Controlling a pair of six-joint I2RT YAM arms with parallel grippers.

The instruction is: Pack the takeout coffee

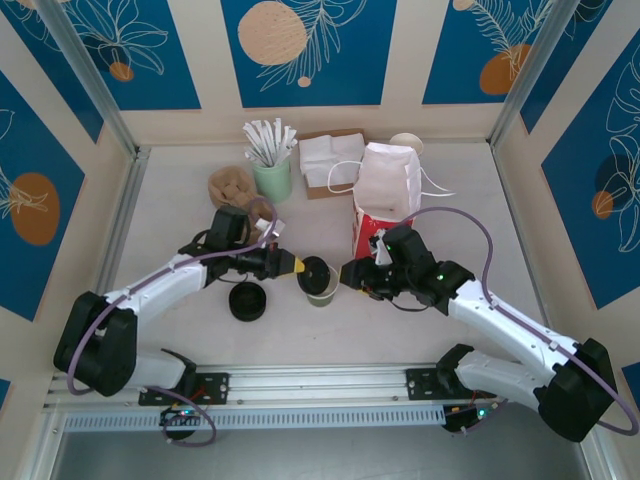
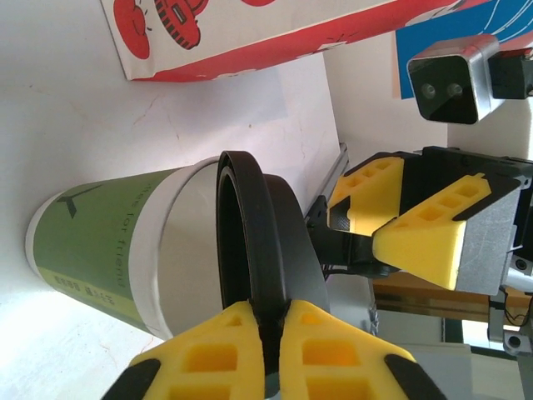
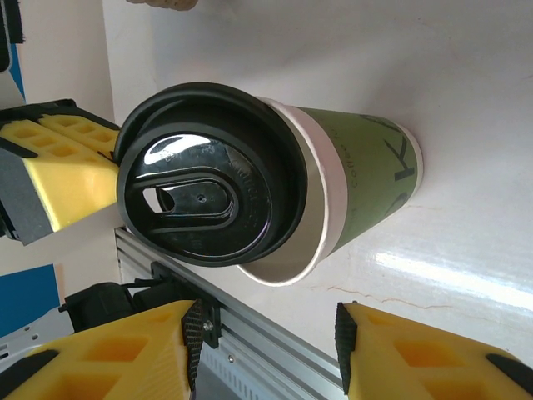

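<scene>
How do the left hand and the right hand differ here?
The left hand is shut on the rim of the black lid; the right hand is open, holding nothing. The left hand touches the takeout coffee; the right hand hovers beside it. Both have yellow fingers and flank it.

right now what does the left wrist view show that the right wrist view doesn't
Left wrist view: the left end effector pinching the edge of the black lid, seen side-on, with the red-and-white bag behind.
Right wrist view: the lid's top face with its sip hole, sitting crooked over the white rim of the cup, and the metal rail at the table edge.
Both: the green cup, the lid, and both end effectors, with the right end effector open.
</scene>
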